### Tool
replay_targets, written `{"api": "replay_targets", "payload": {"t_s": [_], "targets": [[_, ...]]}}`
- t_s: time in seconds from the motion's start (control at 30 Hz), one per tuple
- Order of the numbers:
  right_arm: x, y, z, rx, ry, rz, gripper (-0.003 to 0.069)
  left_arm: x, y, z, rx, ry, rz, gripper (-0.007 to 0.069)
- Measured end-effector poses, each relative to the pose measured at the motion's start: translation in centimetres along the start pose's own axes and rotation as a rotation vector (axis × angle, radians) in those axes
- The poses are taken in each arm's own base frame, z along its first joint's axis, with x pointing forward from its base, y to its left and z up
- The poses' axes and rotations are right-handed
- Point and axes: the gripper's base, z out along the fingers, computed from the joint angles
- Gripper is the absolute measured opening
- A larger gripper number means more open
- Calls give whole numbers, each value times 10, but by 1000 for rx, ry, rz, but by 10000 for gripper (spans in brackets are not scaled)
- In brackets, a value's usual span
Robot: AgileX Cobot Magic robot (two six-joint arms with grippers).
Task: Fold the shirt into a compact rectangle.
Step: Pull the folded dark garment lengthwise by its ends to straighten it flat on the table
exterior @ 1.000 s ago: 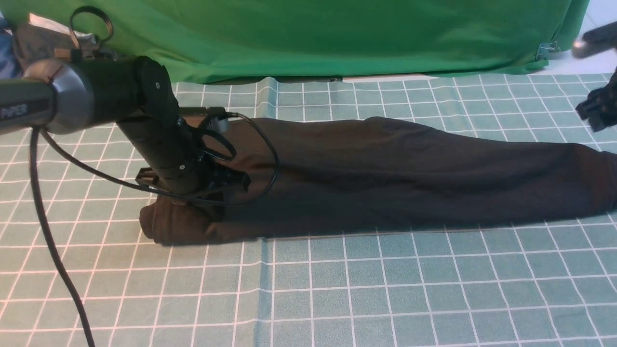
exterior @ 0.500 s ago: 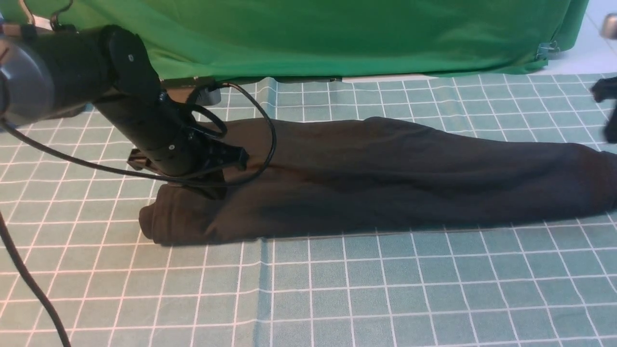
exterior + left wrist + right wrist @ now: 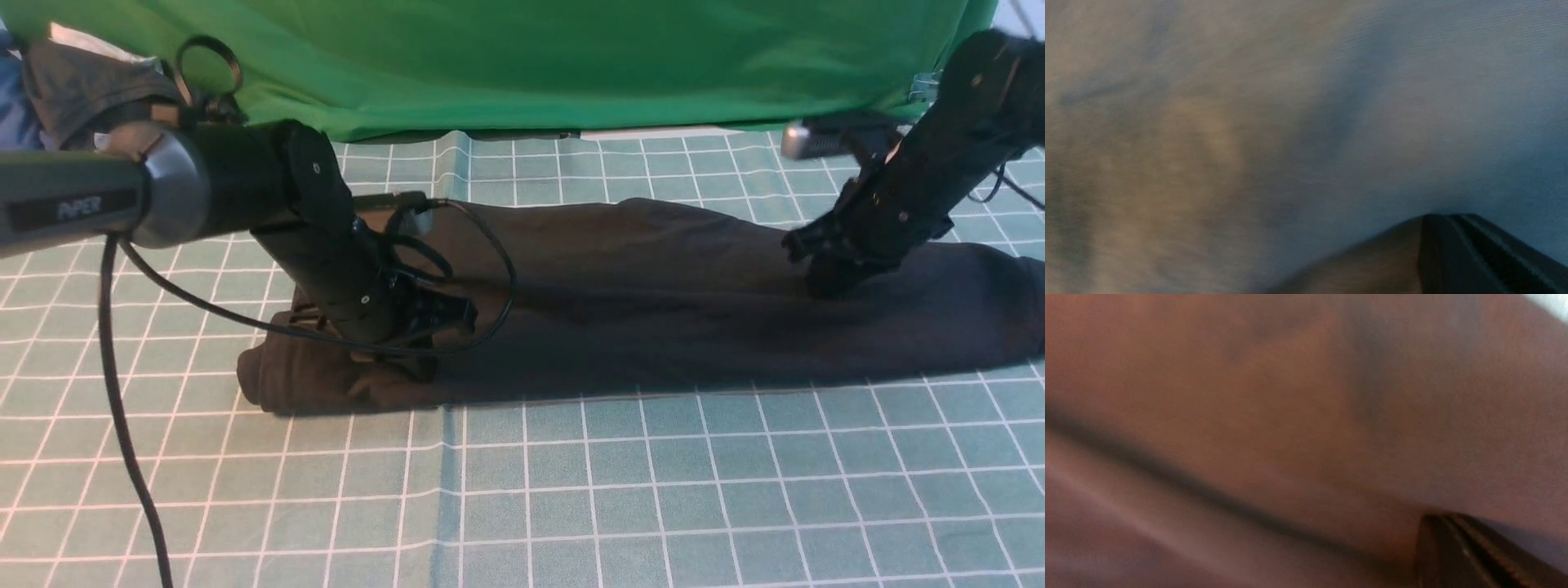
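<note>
At the bunched left end of the shirt (image 3: 653, 310), left gripper (image 3: 411, 366) closed, tips pressed down into the fabric; whether cloth is pinched cannot be told. Right gripper (image 3: 826, 282) also closed, tips on the cloth near the opposite end. Wrist views: blurred dark knit up close. Shirt lies as a long narrow band, left to right, across the green checked tablecloth (image 3: 571, 490). Green backdrop (image 3: 531, 57) behind.

shirt (image 3: 653, 310) across cloth (image 3: 571, 490) — left fingers (image 3: 1470, 261) on left end, right fingers (image 3: 1470, 555) near right end
</note>
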Motion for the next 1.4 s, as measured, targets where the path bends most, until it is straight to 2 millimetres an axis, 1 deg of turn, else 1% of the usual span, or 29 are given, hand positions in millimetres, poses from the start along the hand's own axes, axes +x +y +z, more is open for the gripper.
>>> {"api": "replay_targets", "payload": {"t_s": [0.03,0.07,0.1,0.17,0.3,0.33,0.37,0.4,0.43,0.47,0.5,0.6,0.63,0.67,0.7,0.73,0.8,0.83,0.87,0.9,0.97,1.0,1.03,1.1,1.17,1.2,1.27,1.37,1.4], "targets": [[1,-3,2,14,11,3,17,0,0,0,-1,0,1,6],[5,-11,6,56,36,12,18,0,1,0,-14,6,6,6],[6,-14,6,70,43,18,18,0,2,0,-19,8,8,6],[8,-21,4,102,55,19,18,1,3,0,-28,13,10,6],[17,-48,-4,141,95,92,19,2,4,-2,-51,17,2,6],[18,-52,-5,145,101,99,20,2,4,-2,-51,17,2,6],[25,-72,-10,172,123,132,22,3,5,-5,-62,26,17,6],[31,-83,-14,185,139,154,23,3,4,-9,-68,24,23,6],[36,-94,-19,195,150,175,24,4,4,-14,-77,22,34,6],[39,-100,-23,202,158,184,25,5,4,-17,-84,21,43,6],[44,-110,-34,212,156,210,26,5,3,-28,-93,5,50,6],[50,-121,-59,230,122,248,27,6,4,-51,-101,-44,36,6],[52,-125,-71,240,102,262,27,6,6,-61,-100,-66,23,6],[55,-130,-84,251,76,287,29,6,8,-71,-100,-91,8,6],[57,-132,-90,256,65,302,31,7,12,-77,-101,-101,-9,6],[61,-136,-101,262,51,332,36,7,16,-85,-102,-119,-24,6],[67,-140,-110,248,41,375,52,7,25,-93,-104,-136,-52,6],[70,-143,-113,238,38,397,77,8,30,-96,-104,-133,-72,6],[70,-143,-113,233,36,402,82,8,30,-96,-104,-132,-72,6],[71,-145,-112,219,33,417,134,9,36,-97,-107,-128,-89,6],[69,-145,-109,205,22,426,236,10,41,-98,-110,-121,-104,6],[67,-146,-105,202,10,429,334,10,42,-99,-110,-121,-106,6],[65,-146,-103,202,-2,427,392,10,42,-99,-110,-121,-106,6],[61,-147,-97,208,-34,422,543,10,41,-99,-107,-120,-108,6],[56,-147,-93,211,-59,416,629,9,41,-98,-99,-122,-113,6],[54,-147,-90,214,-70,412,654,9,40,-98,-92,-123,-118,6],[50,-146,-81,215,-82,401,678,9,39,-98,-84,-130,-123,6],[46,-144,-69,211,-78,390,687,8,39,-98,-82,-136,-125,6],[44,-142,-61,205,-69,382,689,8,39,-99,-82,-139,-125,6]]}}
